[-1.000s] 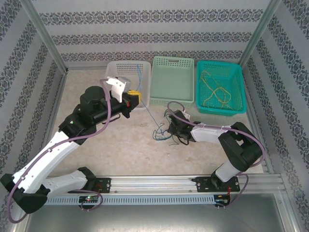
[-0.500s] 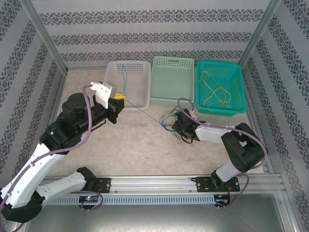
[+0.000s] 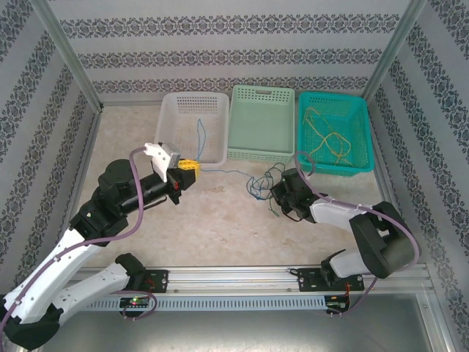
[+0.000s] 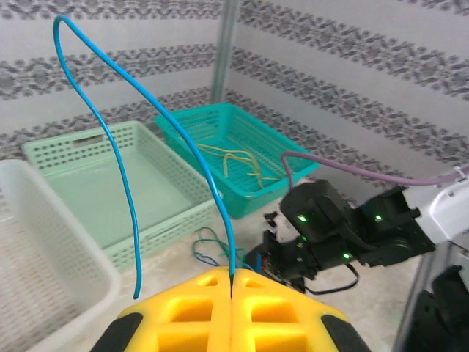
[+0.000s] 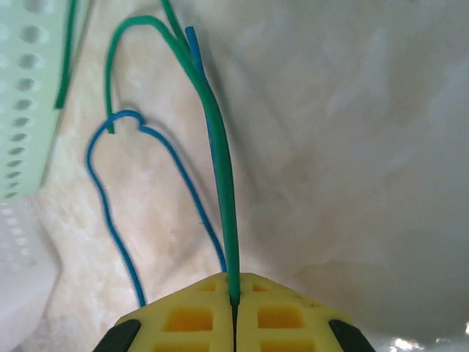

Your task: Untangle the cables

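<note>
My left gripper (image 3: 189, 167) is shut on a light blue cable (image 4: 223, 226) that arcs up from its yellow fingertips (image 4: 231, 275) and hangs back down over the white basket (image 3: 176, 103). My right gripper (image 3: 282, 192) lies low on the table and is shut on a green cable (image 5: 223, 191), which runs straight out from its closed pads (image 5: 234, 293). A darker blue cable (image 5: 196, 209) loops on the table beside it. The small green and blue tangle (image 3: 258, 185) lies just left of the right gripper. Yellow cables (image 3: 330, 139) lie in the teal basket (image 3: 363, 128).
Three baskets stand in a row at the back: white, pale green (image 3: 264, 121) and teal. Patterned walls and metal posts close in the table on three sides. The right arm (image 4: 330, 227) lies across the table in front of the left gripper.
The light blue cable ran taut from the left gripper to the tangle; now it has slipped out and hangs slack. The right gripper and the tangle have moved right, and the left gripper has drawn back.
</note>
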Controlling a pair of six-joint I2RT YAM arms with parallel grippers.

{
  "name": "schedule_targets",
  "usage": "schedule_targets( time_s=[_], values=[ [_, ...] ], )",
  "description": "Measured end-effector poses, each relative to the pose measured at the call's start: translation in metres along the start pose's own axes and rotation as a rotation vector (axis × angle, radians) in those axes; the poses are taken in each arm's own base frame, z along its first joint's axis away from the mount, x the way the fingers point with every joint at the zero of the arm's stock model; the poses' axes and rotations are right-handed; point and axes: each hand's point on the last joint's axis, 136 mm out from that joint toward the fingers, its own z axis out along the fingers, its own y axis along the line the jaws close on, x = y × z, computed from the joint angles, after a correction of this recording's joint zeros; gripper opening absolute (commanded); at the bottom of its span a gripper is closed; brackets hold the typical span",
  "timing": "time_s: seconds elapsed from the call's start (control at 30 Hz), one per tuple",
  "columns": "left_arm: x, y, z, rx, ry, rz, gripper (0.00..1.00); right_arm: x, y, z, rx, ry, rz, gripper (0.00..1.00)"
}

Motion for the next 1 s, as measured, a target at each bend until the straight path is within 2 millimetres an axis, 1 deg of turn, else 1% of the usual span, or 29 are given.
schedule_targets(
  time_s=[0.07, 0.13, 0.23, 0.27, 0.3, 0.33, 0.37, 0.43, 0.5, 0.57, 0.63, 0.7, 0.73, 0.77, 0.8, 0.83, 0.93, 1.0],
  values=[
    [0.002, -0.002, 0.005, 0.020, 0.001, -0.022, 0.01, 0.000, 0.010, -0.004, -0.009, -0.007, -0.017, 0.01],
    [0.002, 0.000, 0.014, 0.027, 0.002, -0.036, 0.02, 0.004, 0.026, -0.007, -0.007, -0.011, -0.070, 0.02],
    [0.009, 0.003, 0.029, 0.030, 0.027, -0.050, 0.02, 0.018, 0.064, -0.017, -0.039, -0.034, -0.207, 0.01],
    [0.011, 0.004, 0.033, 0.033, 0.036, -0.054, 0.03, 0.024, 0.075, -0.021, -0.052, -0.046, -0.253, 0.01],
    [0.013, 0.004, 0.036, 0.041, 0.043, -0.056, 0.06, 0.029, 0.083, -0.024, -0.062, -0.061, -0.295, 0.02],
    [0.014, 0.003, 0.039, 0.047, 0.048, -0.058, 0.11, 0.033, 0.086, -0.026, -0.063, -0.075, -0.330, 0.04],
    [0.015, 0.002, 0.040, 0.057, 0.051, -0.059, 0.16, 0.036, 0.085, -0.028, -0.054, -0.091, -0.367, 0.07],
    [0.016, -0.001, 0.041, 0.078, 0.053, -0.055, 0.26, 0.036, 0.077, -0.029, -0.012, -0.124, -0.425, 0.08],
    [0.018, -0.002, 0.041, 0.086, 0.056, -0.051, 0.40, 0.031, 0.069, -0.030, 0.020, -0.168, -0.456, 0.09],
    [0.025, 0.003, 0.042, 0.065, 0.066, -0.053, 0.57, 0.023, 0.061, -0.032, 0.045, -0.212, -0.477, 0.11],
    [0.040, 0.013, 0.043, 0.017, 0.088, -0.063, 0.61, 0.016, 0.054, -0.035, 0.062, -0.249, -0.498, 0.13],
    [0.056, 0.028, 0.043, -0.060, 0.125, -0.075, 0.71, 0.010, 0.051, -0.039, 0.071, -0.282, -0.526, 0.16],
    [0.063, 0.035, 0.042, -0.098, 0.145, -0.079, 0.76, 0.008, 0.052, -0.041, 0.070, -0.295, -0.537, 0.18],
    [0.069, 0.041, 0.042, -0.134, 0.165, -0.083, 0.82, 0.006, 0.053, -0.043, 0.065, -0.310, -0.548, 0.20],
    [0.074, 0.047, 0.043, -0.165, 0.183, -0.087, 0.87, 0.005, 0.055, -0.045, 0.053, -0.323, -0.562, 0.21],
    [0.079, 0.052, 0.043, -0.190, 0.203, -0.094, 0.89, 0.004, 0.057, -0.047, 0.041, -0.333, -0.573, 0.22],
    [0.091, 0.062, 0.049, -0.239, 0.256, -0.107, 0.93, 0.001, 0.061, -0.055, -0.013, -0.366, -0.610, 0.22],
    [0.099, 0.070, 0.052, -0.275, 0.281, -0.117, 0.94, 0.000, 0.064, -0.060, -0.050, -0.382, -0.641, 0.15]
  ],
)
